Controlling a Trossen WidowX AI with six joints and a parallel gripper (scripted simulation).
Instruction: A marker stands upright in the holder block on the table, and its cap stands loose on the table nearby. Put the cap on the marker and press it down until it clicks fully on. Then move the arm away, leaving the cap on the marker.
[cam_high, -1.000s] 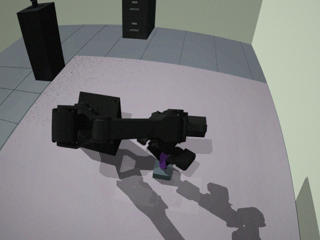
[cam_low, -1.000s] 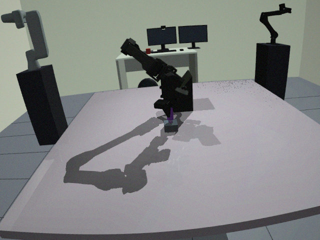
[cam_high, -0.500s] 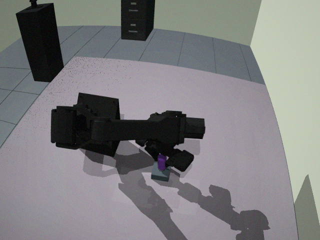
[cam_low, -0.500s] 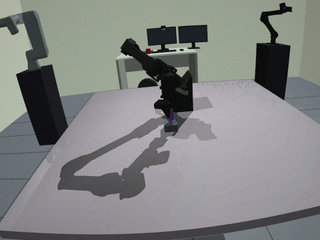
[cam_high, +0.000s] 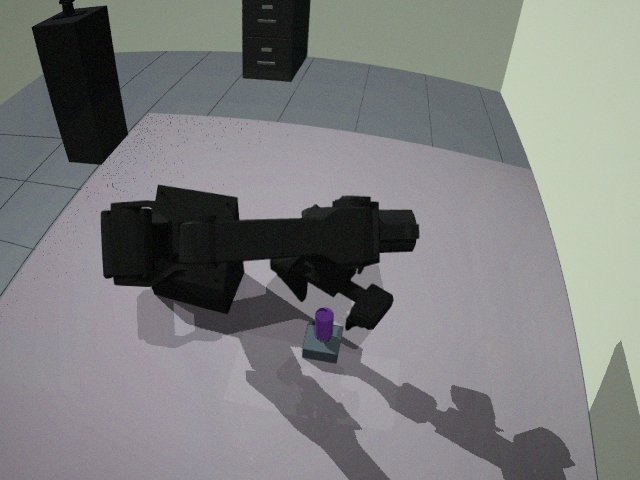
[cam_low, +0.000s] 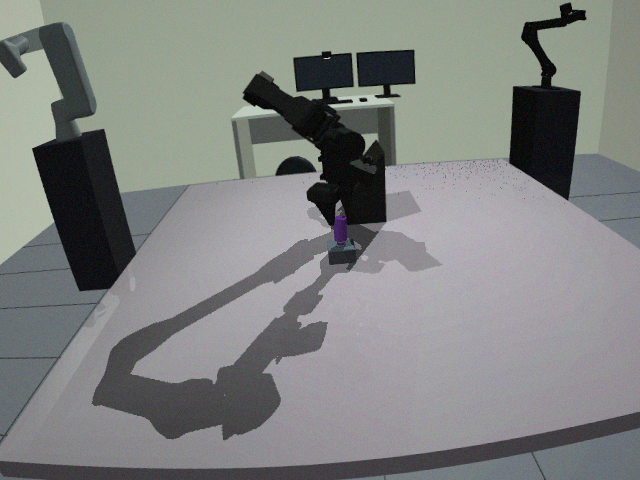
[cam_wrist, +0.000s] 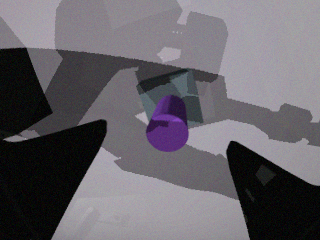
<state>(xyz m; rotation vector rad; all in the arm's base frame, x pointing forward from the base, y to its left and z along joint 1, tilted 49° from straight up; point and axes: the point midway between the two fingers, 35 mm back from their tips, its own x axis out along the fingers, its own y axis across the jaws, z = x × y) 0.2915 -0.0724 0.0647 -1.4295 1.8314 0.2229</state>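
The purple cap (cam_high: 324, 326) (cam_low: 340, 230) (cam_wrist: 169, 137) stands upright over the marker. No part of the marker (cam_low: 341, 243) shows between the cap's lower edge and the holder block; whether the cap is fully clicked on cannot be told. The grey-blue holder block (cam_high: 320, 352) (cam_low: 342, 256) (cam_wrist: 195, 107) sits flat on the table. My gripper (cam_high: 325, 313) (cam_wrist: 169, 137) is open around the upper part of the cap. In the wrist view one finger is on each side of the cap, with a wide gap to both, and neither touches it.
The arm's base (cam_high: 196, 289) (cam_low: 374, 201) stands on the table (cam_high: 465, 310) (cam_low: 465, 335) behind the block. Shadows of the arm fall across the table. Off the table are dark pedestals, a desk with monitors and a cabinet.
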